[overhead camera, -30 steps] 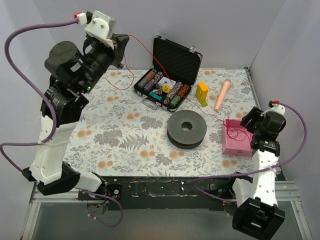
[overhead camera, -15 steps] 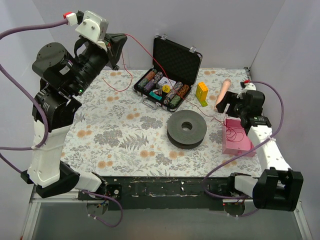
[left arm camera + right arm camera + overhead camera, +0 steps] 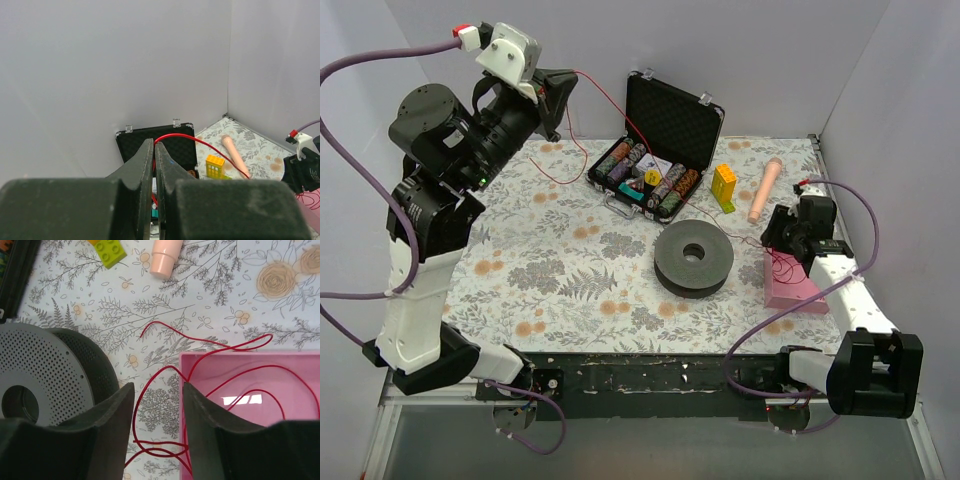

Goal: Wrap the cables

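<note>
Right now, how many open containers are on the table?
2. The black case, lid up, stands at the back centre; the pink box lies at the right beside the grey spool, with red wire loops in it. None seems hidden.

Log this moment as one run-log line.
task: wrap cables | left gripper: raised, shut on red wire | right gripper: open above pink tray edge | wire loops partly in tray
</note>
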You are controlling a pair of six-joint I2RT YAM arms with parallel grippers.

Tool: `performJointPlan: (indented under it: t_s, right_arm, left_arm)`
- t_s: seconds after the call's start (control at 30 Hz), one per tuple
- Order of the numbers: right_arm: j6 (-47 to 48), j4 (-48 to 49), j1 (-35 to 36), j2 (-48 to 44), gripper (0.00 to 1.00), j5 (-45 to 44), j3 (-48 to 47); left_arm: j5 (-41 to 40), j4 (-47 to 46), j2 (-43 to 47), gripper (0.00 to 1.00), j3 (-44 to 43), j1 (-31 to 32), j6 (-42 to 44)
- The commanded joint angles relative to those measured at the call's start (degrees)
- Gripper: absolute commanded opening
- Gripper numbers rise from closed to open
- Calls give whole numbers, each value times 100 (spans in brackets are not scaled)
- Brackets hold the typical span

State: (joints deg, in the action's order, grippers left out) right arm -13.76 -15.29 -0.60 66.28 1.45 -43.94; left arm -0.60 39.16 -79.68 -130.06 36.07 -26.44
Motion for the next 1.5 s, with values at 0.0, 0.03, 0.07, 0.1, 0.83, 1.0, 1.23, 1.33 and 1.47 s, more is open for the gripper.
performJointPlan:
  t_s: [0.0, 0.03, 0.07, 0.1, 0.83, 1.0, 1.23, 1.33, 1.47]
  right_arm:
    - [31, 220, 7, 51, 34, -4, 62]
    - [49, 132, -19, 43, 10, -118, 9]
    - [57, 79, -71, -9, 2, -450, -44]
    - [84, 61, -185, -132, 1, -627, -70]
    - [-145, 641, -2392, -1064, 1, -462, 158]
    - [-127, 650, -2392, -1170, 1, -401, 202]
    - [-320, 580, -2383, -1056, 1, 1109, 132]
    - [-382, 308, -2217, -1082, 1, 1489, 280]
    - [-189, 158, -2014, -1205, 44, 1455, 816]
  left_arm:
    - [8, 48, 66, 0, 60, -13, -2]
    - [-54, 48, 84, 0, 86, -13, 24]
    - [-132, 31, 110, 0, 103, -13, 77]
    - [-272, 5, 137, 0, 130, -13, 164]
    - [-3798, -1595, 383, 0, -1400, 101, 3171]
    - [-4036, -2219, 313, 0, -1531, 154, 3584]
    - [-3324, -1139, 436, 0, -1048, 163, 2715]
    - [-3166, -1016, 427, 0, -864, 163, 2416]
    - [-2491, -568, 479, 0, -504, 163, 1810]
